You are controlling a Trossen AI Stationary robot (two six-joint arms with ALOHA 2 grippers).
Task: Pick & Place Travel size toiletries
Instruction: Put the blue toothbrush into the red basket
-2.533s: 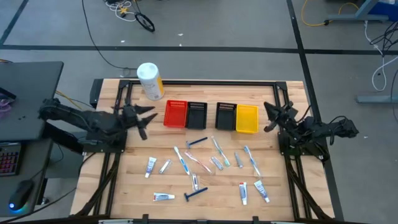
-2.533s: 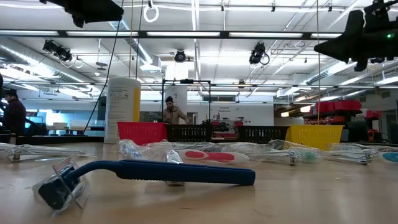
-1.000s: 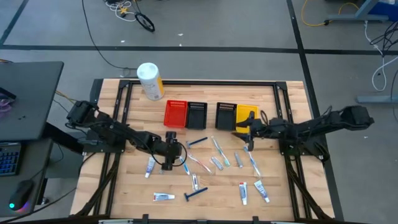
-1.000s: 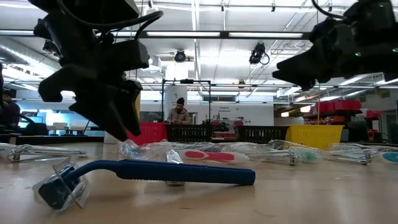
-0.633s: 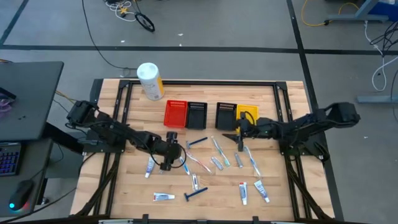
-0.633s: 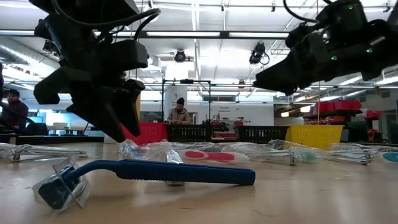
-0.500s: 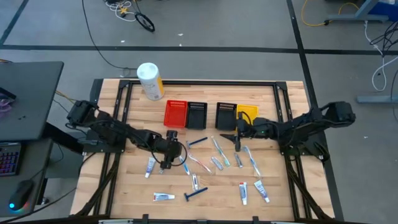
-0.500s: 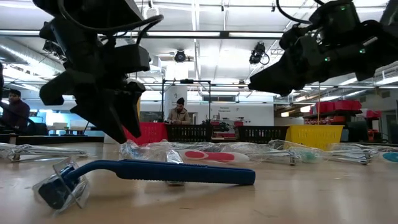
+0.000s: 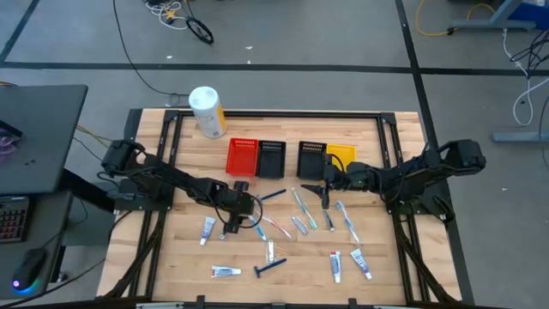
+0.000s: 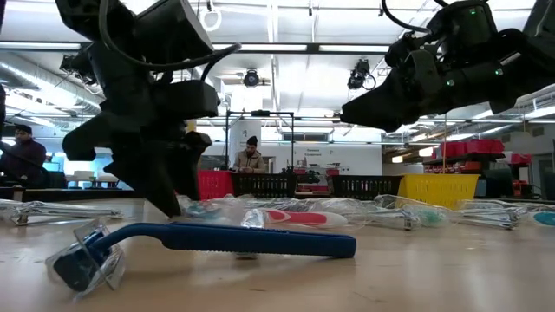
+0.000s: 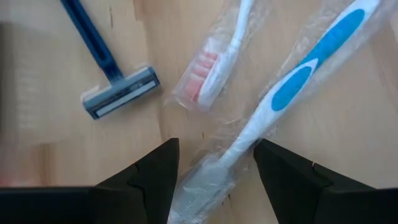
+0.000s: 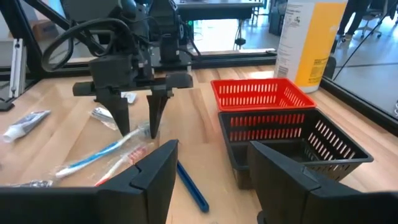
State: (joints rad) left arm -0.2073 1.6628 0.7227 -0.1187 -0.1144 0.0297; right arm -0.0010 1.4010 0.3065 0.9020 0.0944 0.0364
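The left gripper point(image 9: 240, 215) is low over the middle of the wooden table point(image 9: 395, 266), with its fingers spread wide on either side of the brush end of a blue-and-white toothbrush point(image 9: 252, 222) in a clear wrapper. The left wrist view shows this best: the wrapped toothbrush point(image 11: 273, 118) lies between the two dark fingers point(image 11: 146, 180), but they are not closed on it, and it lies flat on the wood. In the same view a pink-and-white toothbrush point(image 11: 217, 62) lies just beside it, and a blue razor point(image 11: 109, 78) is near.

The high view alone shows the whole spread of toiletries: more toothbrushes, small white toothpaste tubes point(image 9: 226, 271) and a second blue razor point(image 9: 270, 268) near the front edge. The low view puts this razor point(image 10: 208, 244) large in the foreground, with the left gripper point(image 10: 165, 195) coming down behind it.

The right gripper point(image 9: 324, 190) hangs above the table, just in front of the black bin point(image 9: 310, 159) and the yellow bin point(image 9: 340, 163), with its fingers apart and nothing between them. Its wrist view looks across to the left gripper point(image 12: 137, 121), the red bin point(image 12: 261, 96), another black bin point(image 12: 292, 146) and the white-and-yellow container point(image 12: 311, 40).
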